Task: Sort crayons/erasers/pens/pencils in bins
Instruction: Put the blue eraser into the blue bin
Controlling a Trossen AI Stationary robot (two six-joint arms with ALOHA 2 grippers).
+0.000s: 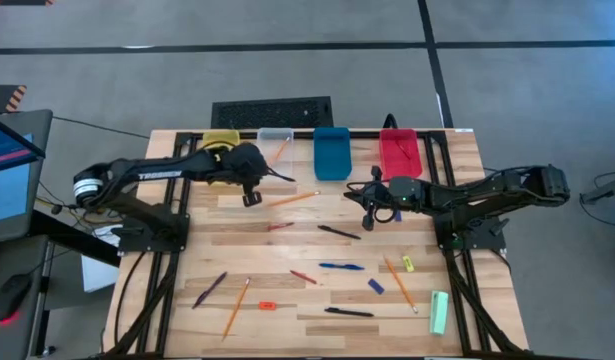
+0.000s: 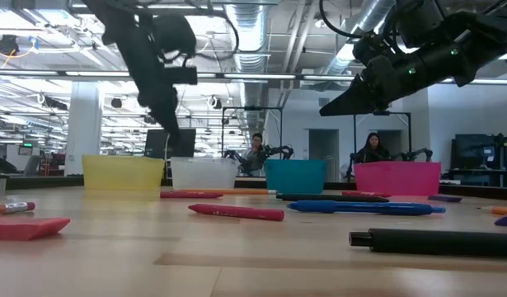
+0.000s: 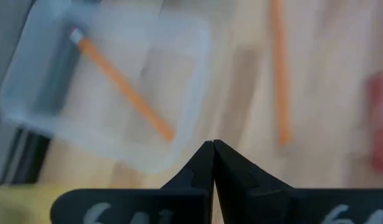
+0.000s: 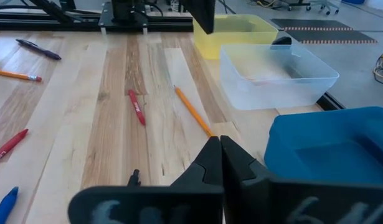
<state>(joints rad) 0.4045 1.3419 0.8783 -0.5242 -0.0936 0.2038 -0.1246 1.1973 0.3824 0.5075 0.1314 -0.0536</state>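
Observation:
Four bins stand in a row at the far edge: yellow (image 1: pixel 219 138), clear (image 1: pixel 275 140), blue (image 1: pixel 331 152) and red (image 1: pixel 399 152). One pencil (image 3: pixel 122 87) lies inside the clear bin. My left gripper (image 1: pixel 251 199) hangs shut and empty above the table, just in front of the clear bin, beside a pencil (image 1: pixel 292 199) lying on the wood. My right gripper (image 1: pixel 368 222) is shut and empty in the air in front of the blue bin. Crayons (image 1: pixel 280 226), pens (image 1: pixel 342 266), pencils (image 1: pixel 235 306) and erasers (image 1: pixel 375 286) lie scattered on the table.
A pale green bar (image 1: pixel 439 312) lies near the front right corner. A black pen (image 1: pixel 349 312) and a purple pen (image 1: pixel 209 289) lie near the front. People (image 2: pixel 257 153) sit in the room behind the bins.

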